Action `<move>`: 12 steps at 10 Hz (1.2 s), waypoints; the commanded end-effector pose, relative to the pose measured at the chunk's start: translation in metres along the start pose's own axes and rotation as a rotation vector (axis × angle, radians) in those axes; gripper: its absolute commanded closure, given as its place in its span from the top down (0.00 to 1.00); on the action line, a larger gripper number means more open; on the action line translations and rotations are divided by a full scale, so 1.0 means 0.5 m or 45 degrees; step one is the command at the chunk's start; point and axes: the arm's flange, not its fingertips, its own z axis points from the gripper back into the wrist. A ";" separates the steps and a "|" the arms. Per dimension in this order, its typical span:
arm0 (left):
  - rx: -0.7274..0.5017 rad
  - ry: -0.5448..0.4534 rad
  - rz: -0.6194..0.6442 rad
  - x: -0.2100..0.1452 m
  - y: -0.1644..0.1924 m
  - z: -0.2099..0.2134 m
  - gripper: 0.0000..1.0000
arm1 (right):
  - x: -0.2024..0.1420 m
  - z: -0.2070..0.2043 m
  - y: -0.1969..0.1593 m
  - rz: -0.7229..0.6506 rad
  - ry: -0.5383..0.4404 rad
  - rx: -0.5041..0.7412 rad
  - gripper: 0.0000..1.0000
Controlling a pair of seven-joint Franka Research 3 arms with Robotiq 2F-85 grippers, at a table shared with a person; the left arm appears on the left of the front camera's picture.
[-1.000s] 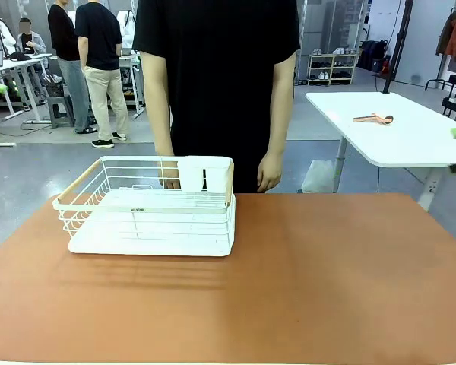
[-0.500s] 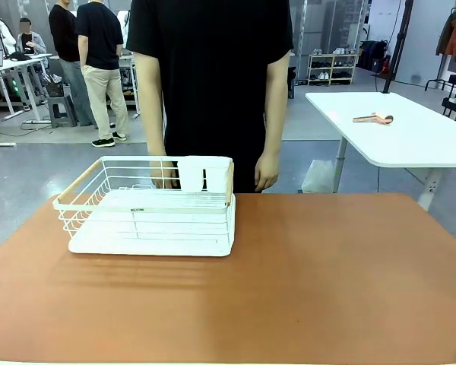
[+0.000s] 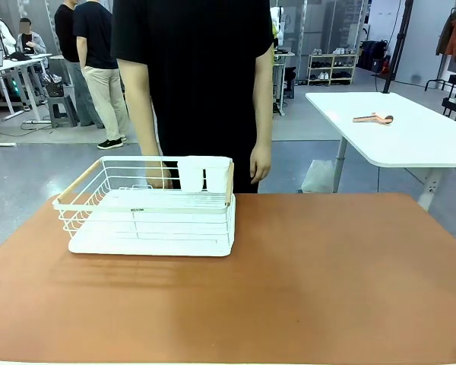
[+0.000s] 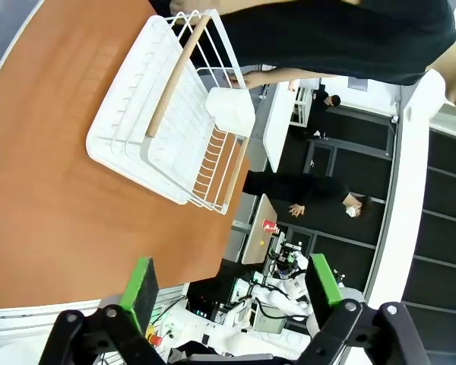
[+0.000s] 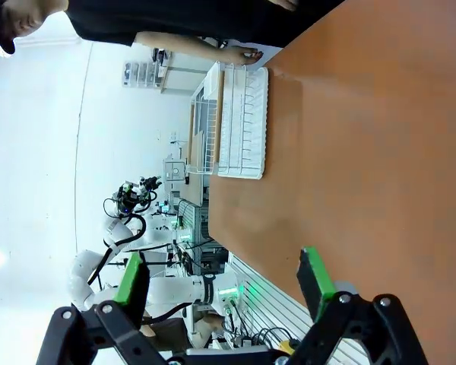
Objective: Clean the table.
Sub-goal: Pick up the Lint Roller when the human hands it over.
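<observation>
Green pads, item one: my left gripper [image 4: 232, 287], jaws at full spread with nothing between them, held well clear of the terracotta table [image 4: 38, 198]. Item two: my right gripper [image 5: 222, 277], equally wide apart and empty, looking along the tabletop from the other side. Item three: the table itself, smooth and reddish-brown, bare across its near and right portions. Item four: one white wire dish rack [image 3: 148, 205] on a white drip tray [image 3: 152, 245], left of centre towards the far edge. It has wooden rails [image 3: 80, 186] along its short sides and a white cutlery cup [image 3: 204, 175] at the far rim, and it looks empty to me. Item five: a person at the far edge, just behind the rack, one hand [image 3: 260, 163] hanging loose beside it. Item six: a white-topped table [image 3: 410, 144] off to the right, apart from mine. My reading: no clearing step is in hand yet, and I see no loose item or cloth to work with. If the rack must go, the next move calls for a descent onto a wooden rail, probably one arm per side.
</observation>
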 end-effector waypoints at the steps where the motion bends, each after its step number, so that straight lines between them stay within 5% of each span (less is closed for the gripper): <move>1: -0.013 -0.006 0.010 -0.003 -0.003 0.011 1.00 | -0.004 0.004 0.001 0.001 -0.008 0.009 1.00; 12: -0.013 -0.006 0.010 -0.003 -0.003 0.011 1.00 | -0.004 0.004 0.001 0.001 -0.008 0.009 1.00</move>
